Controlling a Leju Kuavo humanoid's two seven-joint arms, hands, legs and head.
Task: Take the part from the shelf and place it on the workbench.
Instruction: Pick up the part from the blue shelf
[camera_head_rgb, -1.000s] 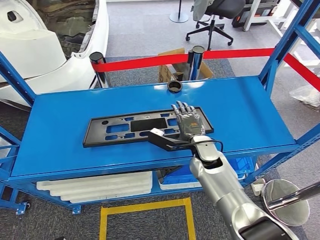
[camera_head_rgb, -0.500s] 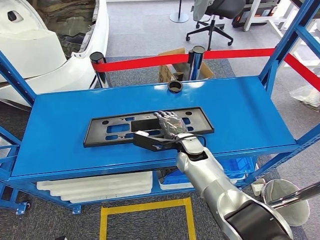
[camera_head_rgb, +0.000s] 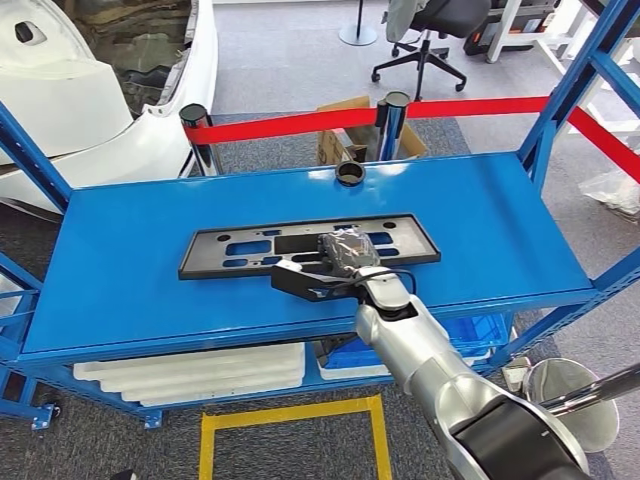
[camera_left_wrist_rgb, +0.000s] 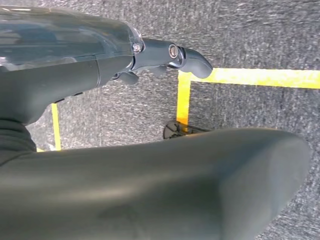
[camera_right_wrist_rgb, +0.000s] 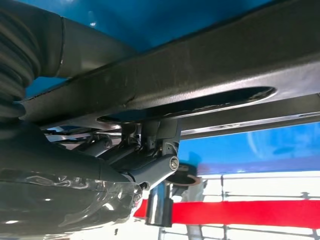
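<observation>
light: bright, even, from overhead | shadows: faint and soft under the black part (camera_head_rgb: 309, 243) on the blue shelf (camera_head_rgb: 113, 260) | glare: pale sheen on shelf's far edge, highlights on silver right arm (camera_head_rgb: 423, 350) | head view sharp, slight edge bowing | wrist views: near hand covers blurred, carpet grainy

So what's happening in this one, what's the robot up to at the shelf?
The robot's right hand has closed over the near edge of a long black plastic panel with cut-outs on the top level of the blue shelf. The panel has shifted toward the right and looks tilted up at the front, so the pick-up seems under way. The left hand hangs by the floor, holding nothing visible.
</observation>
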